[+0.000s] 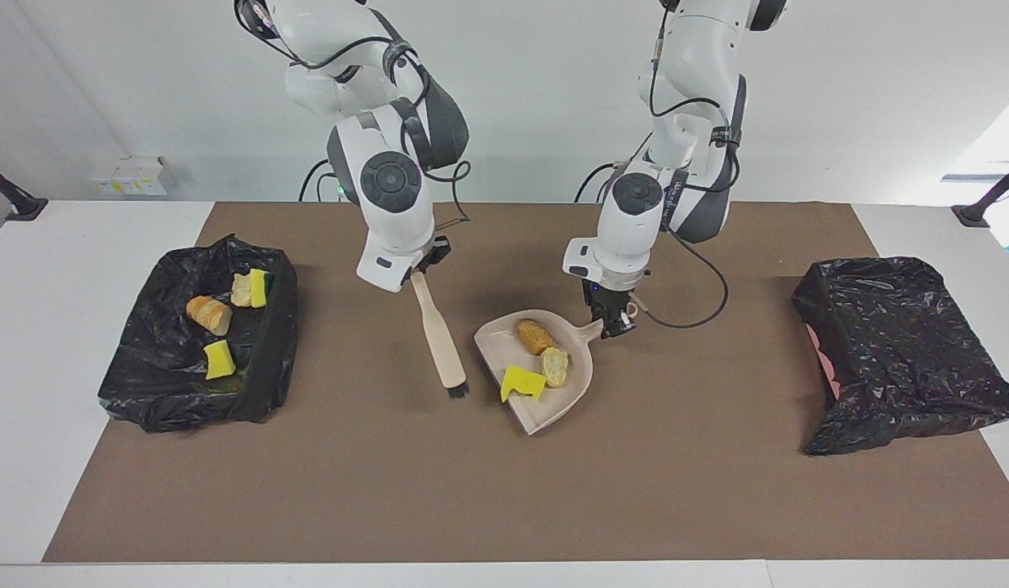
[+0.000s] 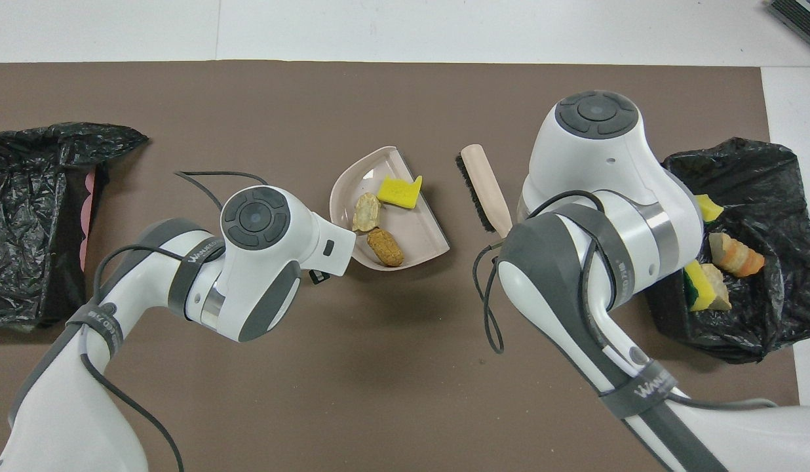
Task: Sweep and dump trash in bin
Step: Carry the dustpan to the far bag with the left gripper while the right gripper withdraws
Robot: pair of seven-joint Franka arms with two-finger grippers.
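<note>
Facing view, nearest the robots: right gripper [image 1: 424,263] clamped on the handle of the beige brush [image 1: 441,341], which hangs tilted, black bristles down at the low end, over bare brown mat [image 1: 504,490] between the dustpan and the bin toward the right arm's end; whether the bristles touch the mat cannot be told. Left gripper [image 1: 613,322] clamped on the handle of the beige dustpan [image 1: 574,384], mid-tabletop; pan tilted, its open edge pointing away from the robots. Trash in the pan: brown bread lump [image 1: 535,336] nearest the handle, pale bread piece [image 1: 555,366] just beside it, yellow sponge chunk [image 1: 522,382] at the pan's open edge. Overhead view agrees: same three scraps sit in the pan, brush alongside it toward the right arm's end, not touching. Toward the right arm's end, black-lined bin [image 1: 272,359] on the tabletop holds more trash: orange-tan bread lump [image 1: 209,314], a pale bread bit with yellow-green sponge [image 1: 252,288] against it, and another yellow sponge piece [image 1: 220,359], the farthest of these from the robots. Toward the left arm's end, a second black-bagged bin [image 1: 904,351] lies tipped on its side, pink showing at its mouth, well apart from the dustpan. White tabletop [image 1: 55,343] shows around the mat.
</note>
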